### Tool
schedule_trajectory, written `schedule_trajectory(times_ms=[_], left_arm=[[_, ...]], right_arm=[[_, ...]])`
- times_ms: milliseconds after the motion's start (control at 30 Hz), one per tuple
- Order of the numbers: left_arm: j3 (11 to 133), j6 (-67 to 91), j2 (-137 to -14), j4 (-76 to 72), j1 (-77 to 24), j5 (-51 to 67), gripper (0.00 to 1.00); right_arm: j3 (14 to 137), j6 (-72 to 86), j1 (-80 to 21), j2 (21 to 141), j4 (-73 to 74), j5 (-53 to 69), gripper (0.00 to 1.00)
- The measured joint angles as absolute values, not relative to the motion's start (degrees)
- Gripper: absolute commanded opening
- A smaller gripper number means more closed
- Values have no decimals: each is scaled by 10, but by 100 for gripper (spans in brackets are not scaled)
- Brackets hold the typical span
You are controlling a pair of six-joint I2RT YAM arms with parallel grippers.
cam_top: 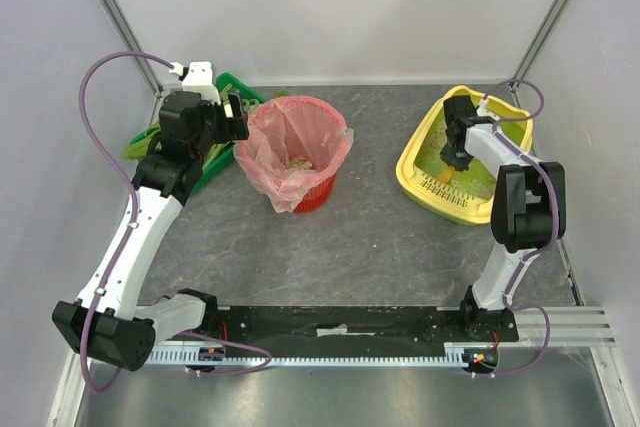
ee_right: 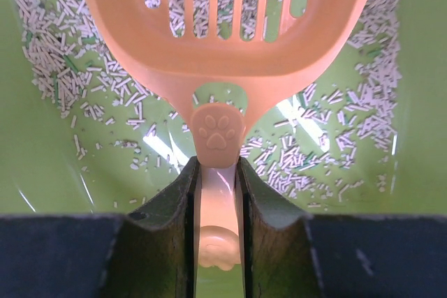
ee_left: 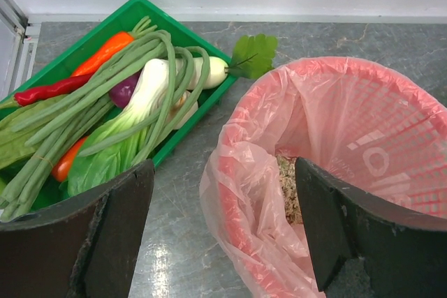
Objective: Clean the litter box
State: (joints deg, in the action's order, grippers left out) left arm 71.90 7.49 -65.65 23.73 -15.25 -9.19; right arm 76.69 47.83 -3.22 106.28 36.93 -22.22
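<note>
The yellow litter box (cam_top: pixel 420 175) sits at the right of the table, lime-green inside (ee_right: pixel 42 144) with pale litter pellets scattered over its floor. My right gripper (cam_top: pixel 457 152) is inside it, shut on the handle of an orange slotted scoop (ee_right: pixel 230 40); the scoop's blade lies over the litter ahead of the fingers. My left gripper (cam_top: pixel 238 112) is open and empty, hovering beside the left rim of the red basket (cam_top: pixel 340 152) lined with a pink bag (ee_left: pixel 251 193). Some litter lies at the bottom of the bag (ee_left: pixel 288 186).
A green tray (ee_left: pixel 150 15) of vegetables stands at the far left, just behind my left gripper. Walls close the table at the back and both sides. Bare grey table (cam_top: pixel 370 247) lies between basket and litter box.
</note>
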Motion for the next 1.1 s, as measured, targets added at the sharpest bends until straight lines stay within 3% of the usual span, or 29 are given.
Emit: schedule_trajectory(times_ms=[367, 767, 1100], left_arm=[[711, 61, -652, 234, -152, -94, 87], [703, 60, -652, 222, -152, -89, 87], [703, 58, -651, 226, -152, -89, 87]], right_arm=[[767, 401, -25, 1055, 349, -260, 0], [758, 265, -20, 1031, 321, -189, 0], [816, 175, -17, 1054, 390, -142, 0]])
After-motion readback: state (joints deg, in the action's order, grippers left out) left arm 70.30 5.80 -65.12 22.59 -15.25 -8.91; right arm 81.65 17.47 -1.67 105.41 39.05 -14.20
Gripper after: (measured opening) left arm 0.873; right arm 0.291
